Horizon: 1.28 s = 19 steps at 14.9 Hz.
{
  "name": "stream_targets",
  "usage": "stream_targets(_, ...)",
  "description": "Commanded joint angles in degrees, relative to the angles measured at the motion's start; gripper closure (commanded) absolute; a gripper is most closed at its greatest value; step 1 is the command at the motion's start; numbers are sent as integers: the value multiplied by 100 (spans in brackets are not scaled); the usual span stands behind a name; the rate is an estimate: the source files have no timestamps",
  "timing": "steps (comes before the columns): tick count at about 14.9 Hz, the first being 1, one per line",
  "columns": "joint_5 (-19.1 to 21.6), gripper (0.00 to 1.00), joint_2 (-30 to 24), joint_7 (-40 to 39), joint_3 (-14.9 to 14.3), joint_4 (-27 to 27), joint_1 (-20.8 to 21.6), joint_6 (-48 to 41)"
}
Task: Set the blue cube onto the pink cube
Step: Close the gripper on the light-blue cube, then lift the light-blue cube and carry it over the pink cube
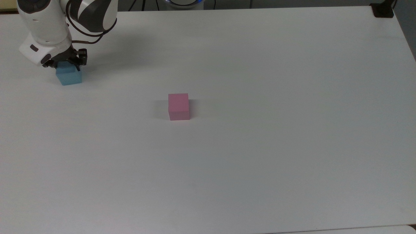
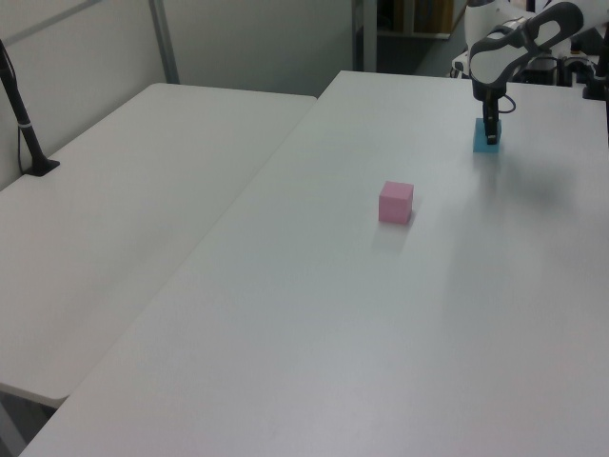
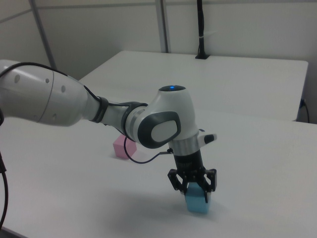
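Note:
The blue cube (image 1: 69, 78) rests on the white table (image 1: 260, 162) near the top view's far left. My gripper (image 1: 67, 66) has come down over it from above, fingers on either side of its upper half and shut on it. From the left view, the blue cube (image 2: 486, 145) and the gripper (image 2: 489, 131) lie at the far right end of the table. The right view has the gripper (image 3: 194, 191) straddling the blue cube (image 3: 197, 203), which still touches the table. The pink cube (image 1: 178, 106) (image 2: 396, 202) (image 3: 120, 147) stands alone near the table's middle.
A black stand base (image 1: 383, 11) sits at the table's far right corner in the top view. A second white table (image 2: 143, 190) with a black post (image 2: 24, 124) adjoins on the left view's left. The arm's white body (image 3: 59, 104) reaches in from the right view's left.

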Motion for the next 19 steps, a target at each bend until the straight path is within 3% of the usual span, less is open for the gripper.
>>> stream_targets(1,312,68,-599,-14,-42,34,164,-620)
stream_targets(3,620,68,-793,257,-51,288,400,-1121)
stream_targets(6,700,68,-847,1196,107,780,787,-1667)
stream_targets(11,683,67,-847,2506,1151,1115,990,-1959)
stream_targets(16,604,65,-741,3202,1592,1222,1306,-1915)
stream_targets(19,586,64,-619,3300,1601,1230,1509,-1880)
